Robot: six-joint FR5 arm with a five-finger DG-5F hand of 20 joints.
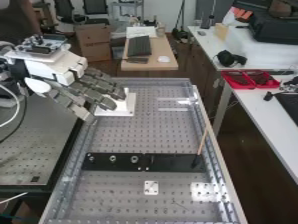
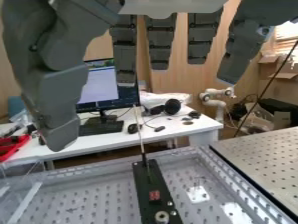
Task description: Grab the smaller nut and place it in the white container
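In the high view the hand is at the upper left, open, its fingers extended over a white object with a flat base and a raised part, partly hidden behind them; whether this is the white container I cannot tell. The smaller nut stands on the black bar, with the larger nut and the bearing beside it, all well apart from the hand. In the wrist view the hand has nothing between its straight fingers and thumb. A round metal part sits on the bar there.
A thin wooden stick rises from the bar's other end. A small white plate lies on the perforated bench nearer the camera. Metal rails edge the bench. Red trays sit on a side table.
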